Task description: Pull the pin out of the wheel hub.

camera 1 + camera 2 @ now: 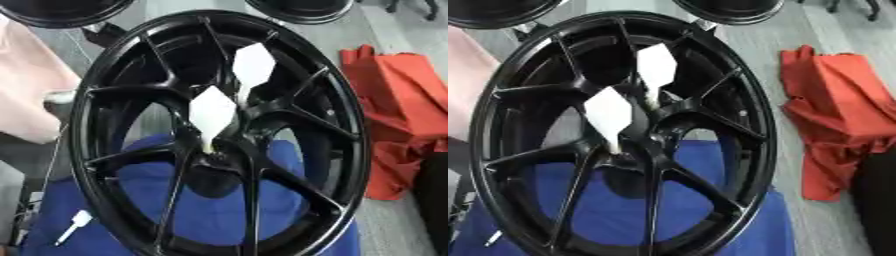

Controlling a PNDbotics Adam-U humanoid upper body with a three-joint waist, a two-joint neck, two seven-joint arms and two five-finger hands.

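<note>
Left eye view: black wheel hub (219,135) upright on blue cloth (210,205), filling the frame. Two white-headed pins (213,111) seated near the centre, second pin (253,65) higher up; a loose white pin (73,225) lying on the cloth at lower left. Neither hand in sight, so finger state unknown. Probably between pulls; next calls for reaching between spokes and pinching a pin head. Wide gaps between spokes; open floor right, near red cloth (389,115).
</note>
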